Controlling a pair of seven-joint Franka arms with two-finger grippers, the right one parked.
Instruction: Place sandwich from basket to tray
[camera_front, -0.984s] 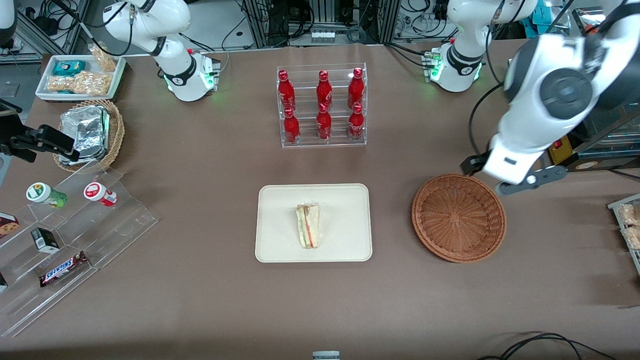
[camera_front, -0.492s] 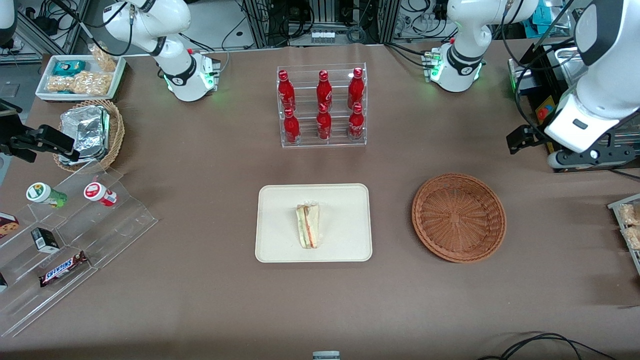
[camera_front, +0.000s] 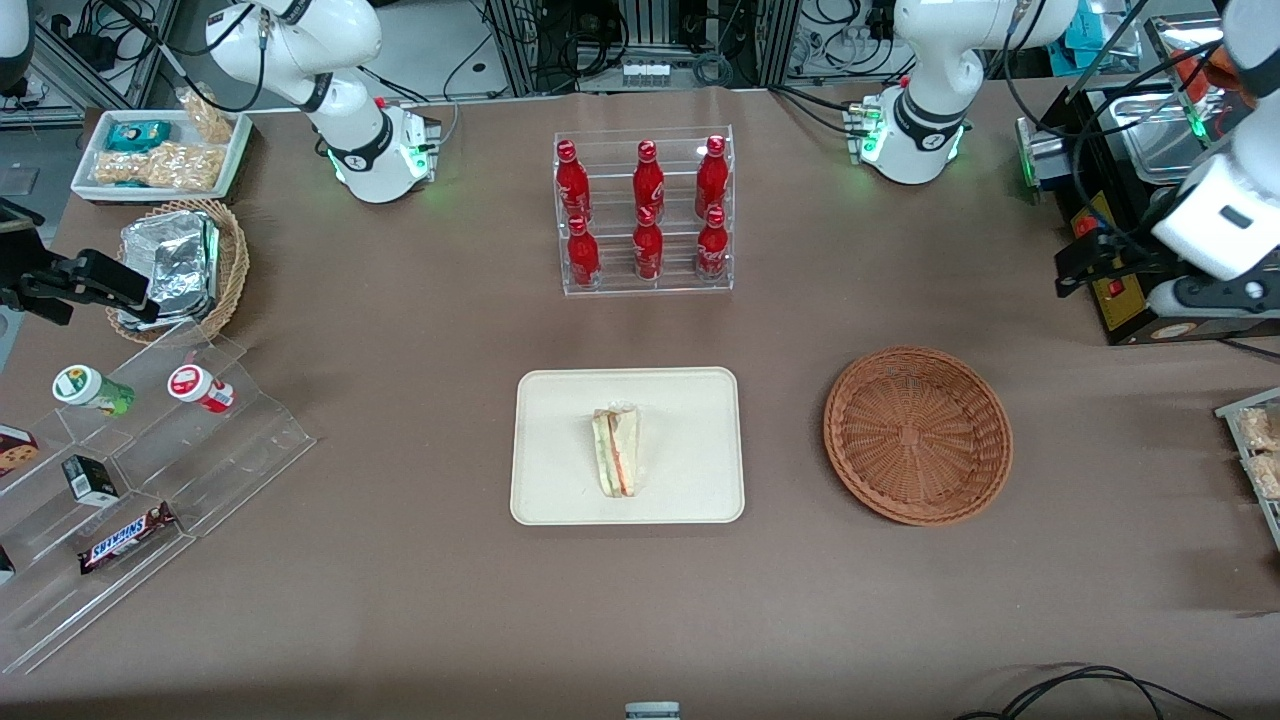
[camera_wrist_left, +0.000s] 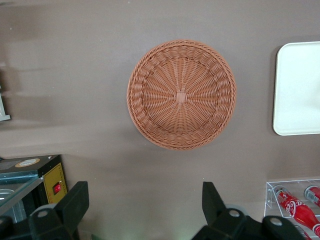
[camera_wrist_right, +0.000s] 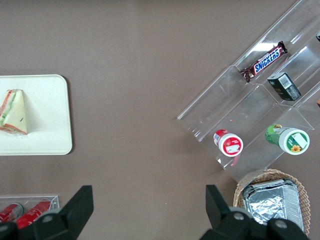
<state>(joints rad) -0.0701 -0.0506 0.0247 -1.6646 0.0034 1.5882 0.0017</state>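
The sandwich (camera_front: 617, 451), a wrapped wedge with green and orange-red layers, lies on the cream-white tray (camera_front: 690, 400) in the middle of the table; it also shows in the right wrist view (camera_wrist_right: 13, 111) on the tray (camera_wrist_right: 50, 115). The round reddish-brown basket (camera_front: 918, 434) is empty and sits beside the tray toward the working arm's end; it also shows in the left wrist view (camera_wrist_left: 181, 94), with a corner of the tray (camera_wrist_left: 297, 90). My gripper (camera_front: 1100, 262) is raised high above the table edge at the working arm's end, farther from the camera than the basket. It is open and empty (camera_wrist_left: 145, 200).
A clear rack of red bottles (camera_front: 645, 210) stands farther from the camera than the tray. Steel pans and a black box (camera_front: 1130, 250) sit below my gripper. A tan basket of foil packs (camera_front: 180, 265), a snack tray (camera_front: 160, 150) and clear snack shelves (camera_front: 140, 480) lie toward the parked arm's end.
My gripper has risen and swung away from above the basket's edge toward the working arm's end of the table. The sandwich, tray and basket have not moved.
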